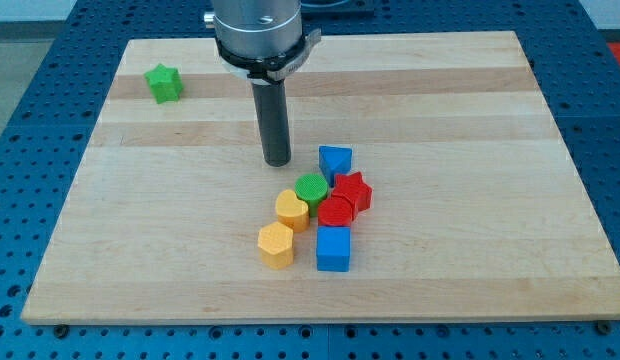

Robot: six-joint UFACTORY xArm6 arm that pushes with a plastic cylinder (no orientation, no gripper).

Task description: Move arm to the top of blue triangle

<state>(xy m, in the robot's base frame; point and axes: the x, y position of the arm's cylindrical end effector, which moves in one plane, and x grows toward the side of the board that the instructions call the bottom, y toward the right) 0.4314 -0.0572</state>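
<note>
Blue triangle [335, 160]: near the board's centre, at the top of the cluster.
My tip [278, 162]: just left of the blue triangle, apart from it; I carry no jaws, only a rod.
Neighbours: red star [354, 190], green cylinder [311, 188], red block [336, 211], yellow heart [291, 209], yellow hexagon [276, 245], blue cube [333, 248].
Green star [164, 83]: far upper left.
Board [470, 110]: pale wood.

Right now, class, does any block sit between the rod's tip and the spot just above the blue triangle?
Nothing visible does. My tip rests on bare board to the view's left of the blue triangle, with no block between them.
</note>
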